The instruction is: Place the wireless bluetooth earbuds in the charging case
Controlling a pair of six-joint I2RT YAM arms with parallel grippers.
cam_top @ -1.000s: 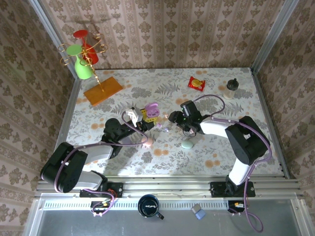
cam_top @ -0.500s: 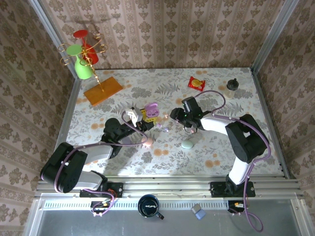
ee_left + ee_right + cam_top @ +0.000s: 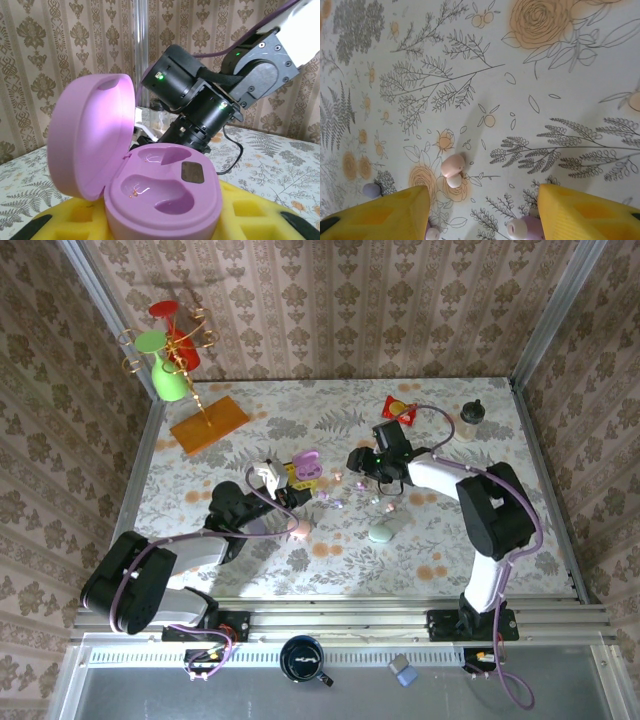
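The lilac charging case [image 3: 165, 195] sits open between my left gripper's [image 3: 165, 222] yellow pads, lid [image 3: 92, 132] tipped up to the left and both sockets empty. From above, the case [image 3: 308, 464] is at mid-table with the left gripper [image 3: 287, 480] shut on it. Several tiny earbuds [image 3: 345, 502] lie scattered on the cloth between the arms. My right gripper [image 3: 358, 462] hovers over them, open. In its wrist view a pink earbud [image 3: 452, 169] lies ahead of the right gripper [image 3: 480, 220], and a lilac earbud [image 3: 525, 228] rests by the right finger [image 3: 585, 215].
A mint case [image 3: 380, 534] and a pink case [image 3: 298, 528] lie closed nearer the arms. A mug tree [image 3: 170, 355] on an orange base stands at the back left. A red packet [image 3: 398, 410] and a dark-lidded jar [image 3: 472, 418] are at the back right.
The right gripper has moved a little toward the back of the table and its wrist has swung that way. The left arm and the case have stayed put.
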